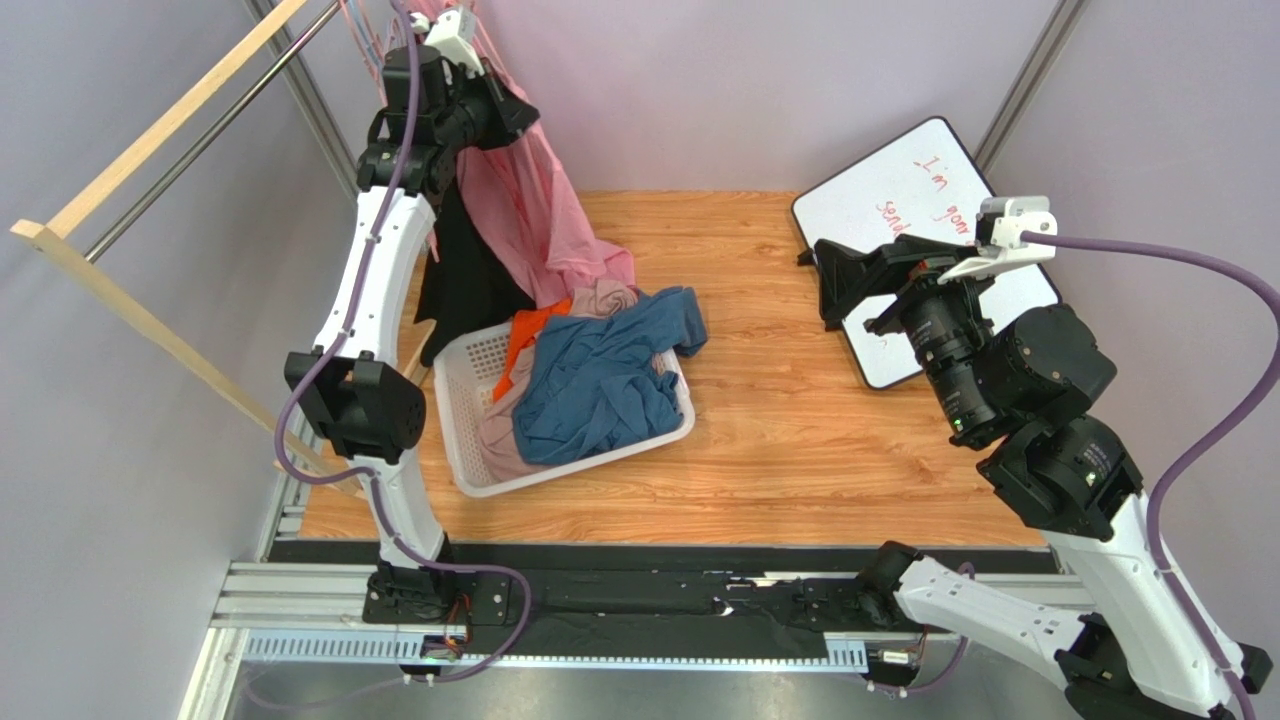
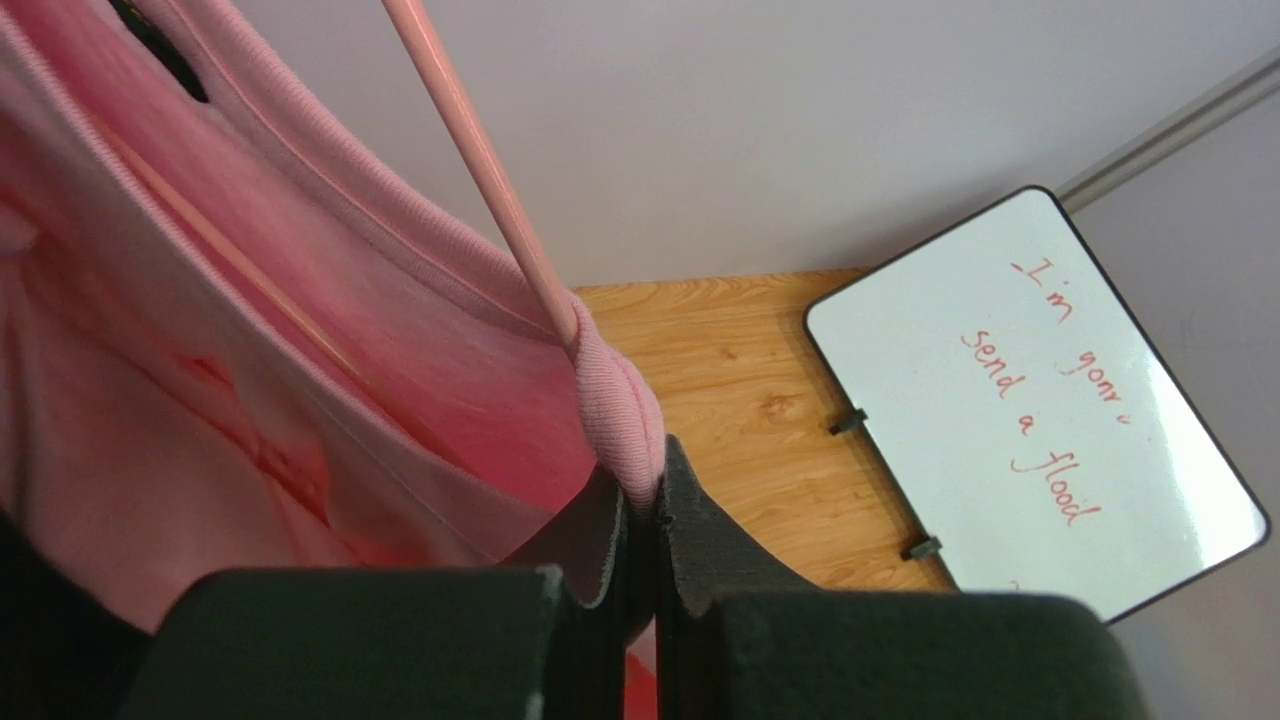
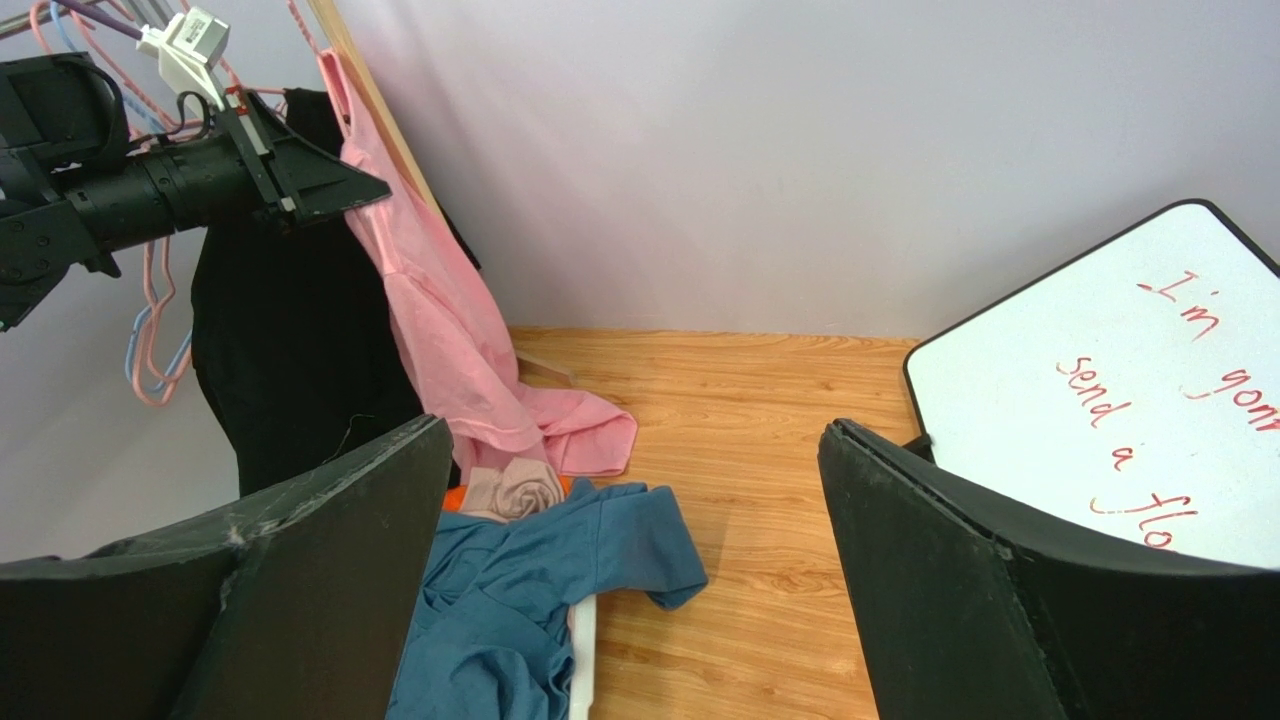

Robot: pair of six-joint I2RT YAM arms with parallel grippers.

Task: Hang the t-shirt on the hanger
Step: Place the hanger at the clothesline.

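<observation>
Between the closed fingers of the left claw [image 2: 657, 465] sits the ribbed neck edge of the pink t-shirt [image 2: 271, 390]. Just above the claw, the thin pink hanger [image 2: 481, 180] meets that edge. Over the desk [image 3: 781, 405], the right claw [image 3: 631, 432] gapes wide, empty.

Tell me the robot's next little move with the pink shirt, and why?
Probably the left gripper should ease the ribbed edge of the light-pink cotton t-shirt slightly further along the thin pink hanger: it pinches that edge where the hanger enters, and the shirt hangs bunched.
</observation>
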